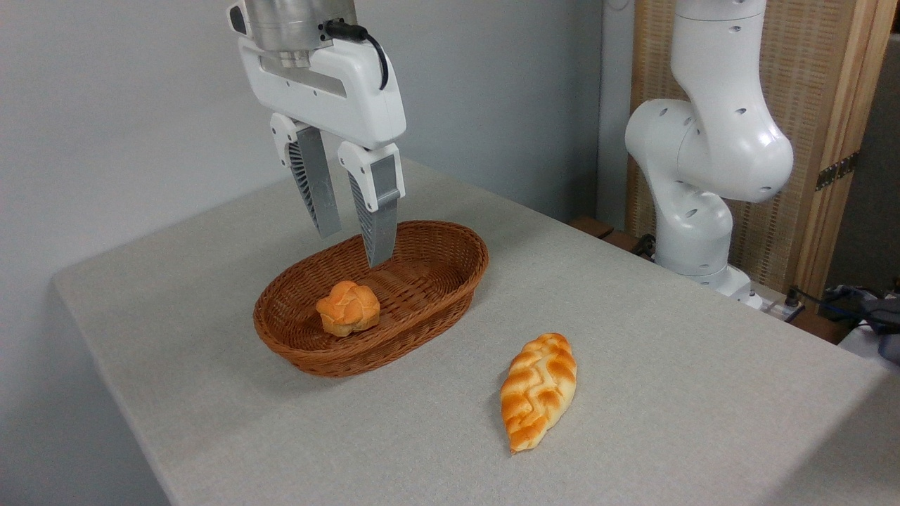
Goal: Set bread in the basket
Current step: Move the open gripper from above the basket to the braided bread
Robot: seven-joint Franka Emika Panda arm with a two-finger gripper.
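Fixed cam: gripper hangs above the basket, fingers apart w/ nothing between them. Small round bun sits inside the basket, left-ish. Braided bread lies flat on the table, right of the basket & apart from it, nearer the front edge.

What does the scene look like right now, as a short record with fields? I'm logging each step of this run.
gripper: open, empty, hanging above the basket
basket: on the table, holds only the bun
bun: inside the basket, toward its near-left end
bread: lying flat on the table, right of the basket, apart from it
table: covered in grey cloth
task state: bread not yet picked up
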